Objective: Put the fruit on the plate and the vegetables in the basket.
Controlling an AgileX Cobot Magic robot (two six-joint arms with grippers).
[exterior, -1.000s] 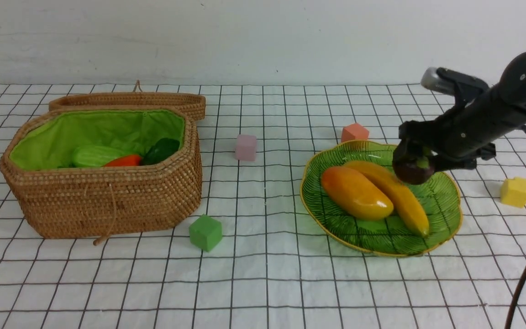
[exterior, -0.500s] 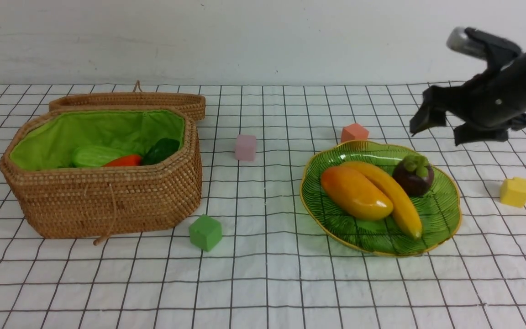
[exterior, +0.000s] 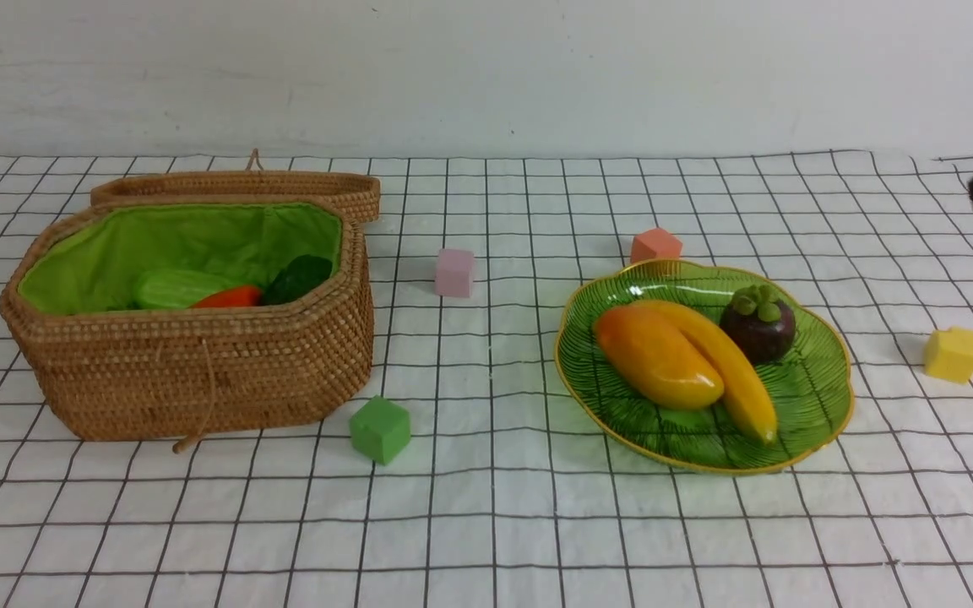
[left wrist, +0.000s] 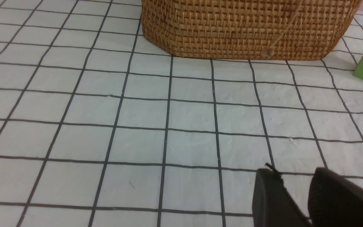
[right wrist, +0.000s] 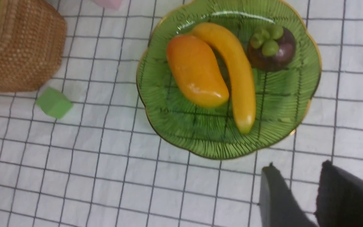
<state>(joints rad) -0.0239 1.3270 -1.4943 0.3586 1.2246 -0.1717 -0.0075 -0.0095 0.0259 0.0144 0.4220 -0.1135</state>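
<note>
Front view: plate (exterior: pixel 820 397) holds mango (exterior: pixel 657 356), banana (exterior: pixel 727 365), mangosteen (exterior: pixel 758 324); right gripper (right wrist: pixel 314 189) narrowly parted, empty.

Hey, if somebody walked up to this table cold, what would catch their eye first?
Probably the green plate right of centre, holding a mango, banana and purple mangosteen. Then the big wicker basket at left, its bright green lining cradling vegetables.

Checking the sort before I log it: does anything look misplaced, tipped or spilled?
Nothing stands out. The mango, banana and mangosteen all lie inside the plate, and the basket stands upright with its lid open and vegetables inside. Only foam cubes, such as the green cube, sit loose on the cloth.
</note>
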